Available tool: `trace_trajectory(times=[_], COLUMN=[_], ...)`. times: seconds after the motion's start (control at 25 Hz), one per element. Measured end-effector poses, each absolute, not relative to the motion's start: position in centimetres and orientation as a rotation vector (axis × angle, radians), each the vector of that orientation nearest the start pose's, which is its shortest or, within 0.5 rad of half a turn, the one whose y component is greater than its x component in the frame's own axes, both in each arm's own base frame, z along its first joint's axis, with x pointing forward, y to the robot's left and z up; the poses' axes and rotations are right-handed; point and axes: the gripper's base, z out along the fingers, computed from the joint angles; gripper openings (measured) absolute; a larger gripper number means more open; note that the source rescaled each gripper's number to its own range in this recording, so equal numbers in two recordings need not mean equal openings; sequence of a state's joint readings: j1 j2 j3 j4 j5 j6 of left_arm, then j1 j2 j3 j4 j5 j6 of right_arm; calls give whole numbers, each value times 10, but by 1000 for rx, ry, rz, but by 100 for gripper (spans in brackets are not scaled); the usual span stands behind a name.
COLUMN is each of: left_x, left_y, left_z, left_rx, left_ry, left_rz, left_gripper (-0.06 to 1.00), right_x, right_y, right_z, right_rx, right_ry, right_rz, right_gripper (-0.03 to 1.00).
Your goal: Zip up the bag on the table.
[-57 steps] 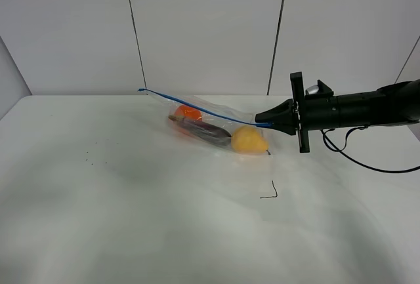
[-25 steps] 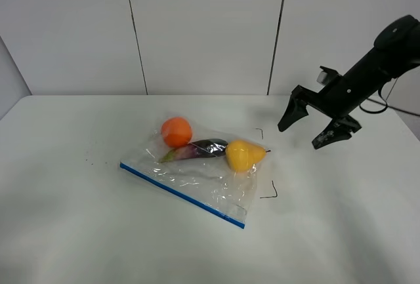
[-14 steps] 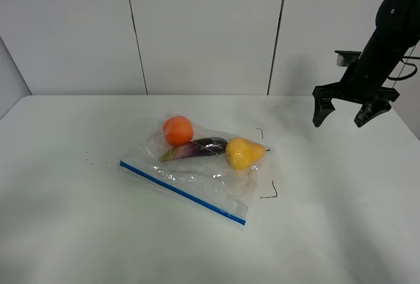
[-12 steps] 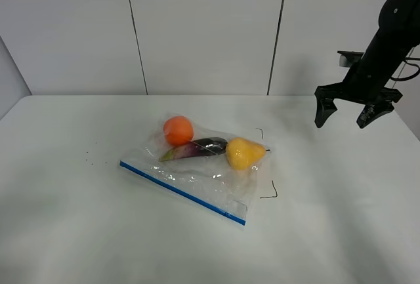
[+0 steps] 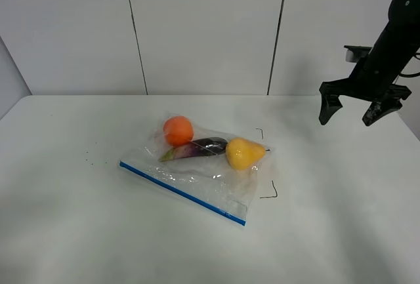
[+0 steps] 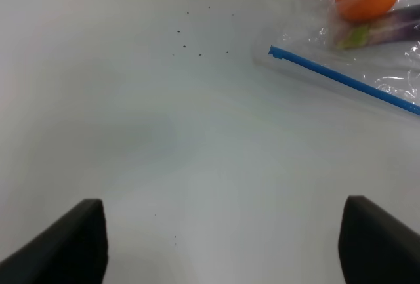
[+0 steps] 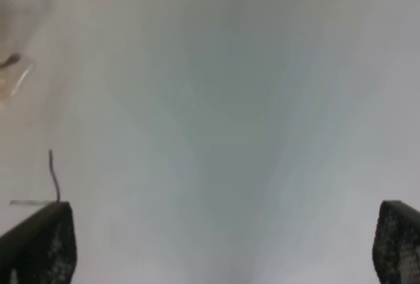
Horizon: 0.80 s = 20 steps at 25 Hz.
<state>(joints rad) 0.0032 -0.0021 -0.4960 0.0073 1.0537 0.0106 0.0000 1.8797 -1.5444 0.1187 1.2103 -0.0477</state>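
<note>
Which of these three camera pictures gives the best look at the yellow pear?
The exterior high view: the yellow pear shows whole inside the bag. The left wrist view misses it; the right wrist view shows only a blur at its edge.

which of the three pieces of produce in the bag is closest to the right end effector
The yellow pear. It lies at the end of the row toward the right end effector; the eggplant sits in the middle and the orange farthest.

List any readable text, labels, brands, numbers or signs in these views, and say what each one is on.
None can be read in any view.
The bag: clear plastic with a plain blue zip strip, no print visible.
The table: only tiny dark specks and thin black wire-like marks, not lettering.
The right end effector: plain black, no marking visible.
The wall panels behind: blank.
</note>
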Motion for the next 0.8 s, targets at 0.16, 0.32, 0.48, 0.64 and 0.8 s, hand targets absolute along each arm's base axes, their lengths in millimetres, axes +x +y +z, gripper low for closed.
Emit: trace_trajectory(times=[0.16, 0.32, 0.48, 0.64, 0.8], left_x=[-4, -4, -4, -4, -4], left_y=[1, 1, 1, 1, 1], left_z=[277, 277, 277, 277, 277], left_rx=[7, 7, 7, 7, 7], left_ry=[2039, 2039, 2039, 2039, 2039], left_rz=[17, 17, 17, 17, 17], left_gripper=[98, 98, 98, 98, 98], right_x=[350, 311, 264, 212, 168], right_y=[10, 10, 10, 10, 9], right_z=[271, 283, 286, 281, 274], right_rx=[-20, -22, -22, -21, -30], right_ry=[2996, 2989, 2991, 2986, 2886], right_rz=[166, 165, 166, 164, 149], right_gripper=[100, 100, 100, 100, 100])
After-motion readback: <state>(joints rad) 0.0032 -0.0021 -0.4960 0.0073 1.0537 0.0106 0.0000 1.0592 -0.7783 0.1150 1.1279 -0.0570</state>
